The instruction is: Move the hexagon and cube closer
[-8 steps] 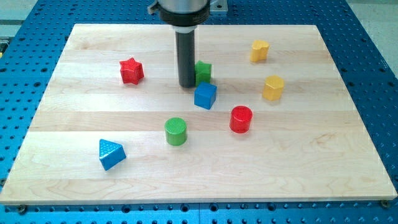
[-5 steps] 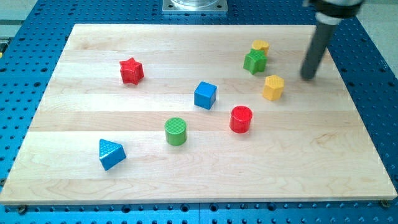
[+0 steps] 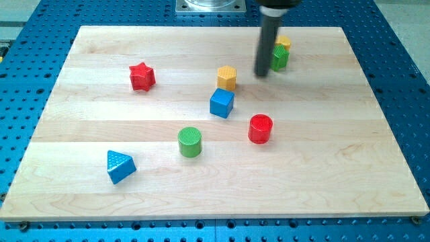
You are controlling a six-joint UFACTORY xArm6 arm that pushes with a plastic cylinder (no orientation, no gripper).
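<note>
The yellow hexagon block (image 3: 227, 78) sits just above the blue cube (image 3: 222, 103) near the board's middle, almost touching it. My tip (image 3: 261, 74) is to the right of the hexagon, apart from it, and just left of a green block (image 3: 280, 57). The rod hides part of the green block.
A yellow block (image 3: 283, 43) sits behind the green block at the top right. A red star (image 3: 142, 76) is at the left, a red cylinder (image 3: 261, 128) and a green cylinder (image 3: 190, 142) are below the cube, and a blue triangle (image 3: 119, 166) is at the lower left.
The yellow hexagon has moved left from the right side to just above the blue cube. My tip has moved left from the right edge to beside the green block.
</note>
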